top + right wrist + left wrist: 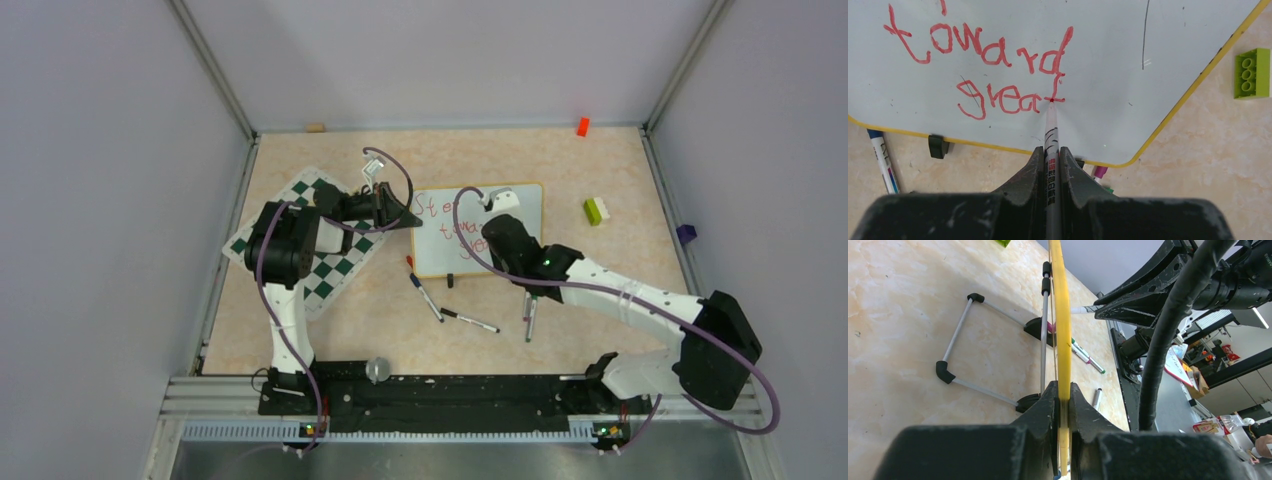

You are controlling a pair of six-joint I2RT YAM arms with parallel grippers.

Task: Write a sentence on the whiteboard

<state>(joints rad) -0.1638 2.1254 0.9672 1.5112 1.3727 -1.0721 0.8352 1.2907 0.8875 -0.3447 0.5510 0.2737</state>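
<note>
Black jaws of the right gripper (1050,152) are pinched tight on a slim marker (1051,127), which points straight ahead from between them. Its red tip touches the whiteboard (1118,65) at the foot of a letter. The sentence (990,52) runs in red handwriting just beyond the tip and to its left: "toward" on one line and "great" below it, with the marker at the final "t". The top camera also shows a line above these that begins "St". The whiteboard lies directly in front of this gripper, its near yellow edge just past the fingers.

The left gripper (1063,396) is closed on the whiteboard's left side, the yellow rim sandwiched between its jaws. A green-and-white chessboard mat (340,268) lies on the table (350,340) under the left arm. Loose markers (470,320) lie on the table on the near side of the whiteboard, and a green block (1250,72) sits to its right.
</note>
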